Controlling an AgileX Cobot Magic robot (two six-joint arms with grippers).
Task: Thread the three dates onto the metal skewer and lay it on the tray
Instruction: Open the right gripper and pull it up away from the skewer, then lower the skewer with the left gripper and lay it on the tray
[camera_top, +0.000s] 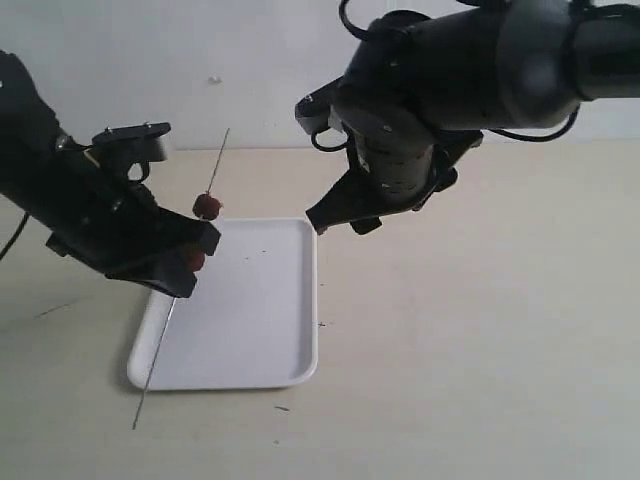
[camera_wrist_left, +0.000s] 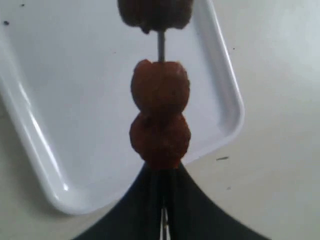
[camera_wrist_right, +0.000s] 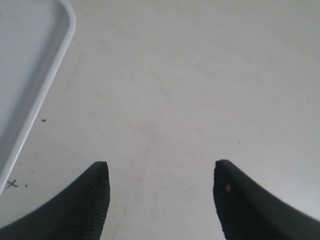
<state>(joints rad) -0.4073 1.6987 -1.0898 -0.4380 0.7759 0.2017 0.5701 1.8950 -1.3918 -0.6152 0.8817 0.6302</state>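
Observation:
My left gripper (camera_top: 188, 258) is shut on the metal skewer (camera_top: 218, 160), holding it slanted above the left edge of the white tray (camera_top: 255, 310). The rod's lower end sticks out past the tray's near-left corner. In the left wrist view all three dates sit on the skewer (camera_wrist_left: 161, 46). Two, the middle date (camera_wrist_left: 160, 87) and the nearest date (camera_wrist_left: 160, 140), touch each other just beyond the shut left gripper (camera_wrist_left: 162, 171). The third date (camera_wrist_left: 155, 12) sits farther along with a gap. My right gripper (camera_top: 340, 222) (camera_wrist_right: 161, 172) hangs open and empty by the tray's far-right corner (camera_wrist_right: 30, 75).
The pale tabletop (camera_top: 480, 330) stretches to the right of the tray. A few dark specks lie on the table near the tray's right and front edges (camera_top: 321, 324). A light wall stands behind the table.

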